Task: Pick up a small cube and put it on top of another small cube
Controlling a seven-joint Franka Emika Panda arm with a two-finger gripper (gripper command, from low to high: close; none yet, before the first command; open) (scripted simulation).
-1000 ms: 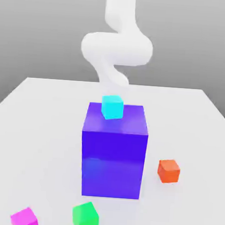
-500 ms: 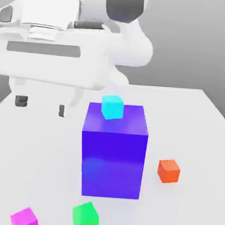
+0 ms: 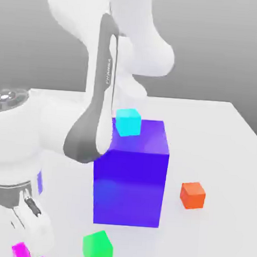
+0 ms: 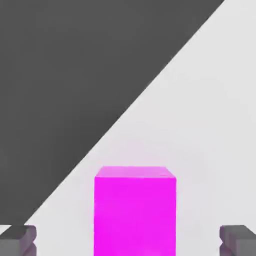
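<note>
- Magenta cube on the tabletop, nearer the camera than the big blue block and off to its exterior view's left, partly hidden behind the hand.
- Fingers spread wide, one on either side of the magenta cube, with a gap at each side; nothing gripped.
- Green cube on the tabletop, in front of the blue block.
- Cyan cube on top of the blue block.
- Orange-red cube to the blue block's exterior view's right.
</note>
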